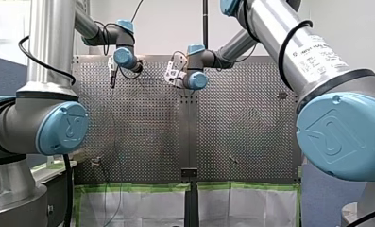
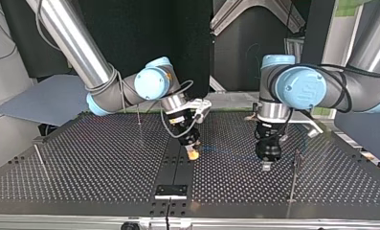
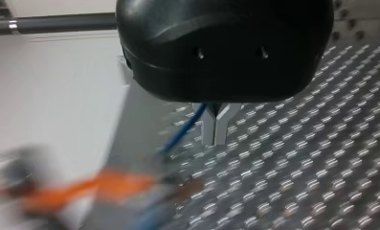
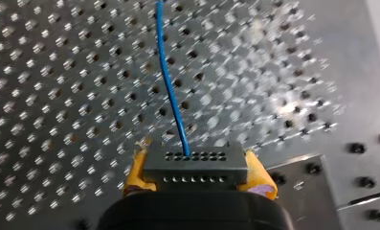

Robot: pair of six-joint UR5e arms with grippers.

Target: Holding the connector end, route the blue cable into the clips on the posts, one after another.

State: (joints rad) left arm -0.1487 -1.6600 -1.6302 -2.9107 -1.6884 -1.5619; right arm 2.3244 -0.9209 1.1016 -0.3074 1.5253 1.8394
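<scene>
My right gripper (image 4: 192,167) is shut with its yellow pads (image 4: 262,177) on a grey connector block (image 4: 193,158). The blue cable (image 4: 171,91) leaves the block and runs ahead over the perforated table. In the top view this gripper (image 2: 193,153) hangs just above the table's centre strip. The cable (image 2: 230,152) stretches faintly toward my left gripper (image 2: 266,165). In the left wrist view my left gripper (image 3: 215,130) has its metal fingers shut on the blue cable (image 3: 183,132), which slants off toward a blurred orange shape.
Thin posts stand on the perforated table (image 2: 92,163): one (image 2: 294,177) close beside my left gripper, one (image 2: 39,158) at the top view's left, one (image 2: 139,117) farther back. A black bracket (image 2: 171,190) sits on the centre strip near the front edge.
</scene>
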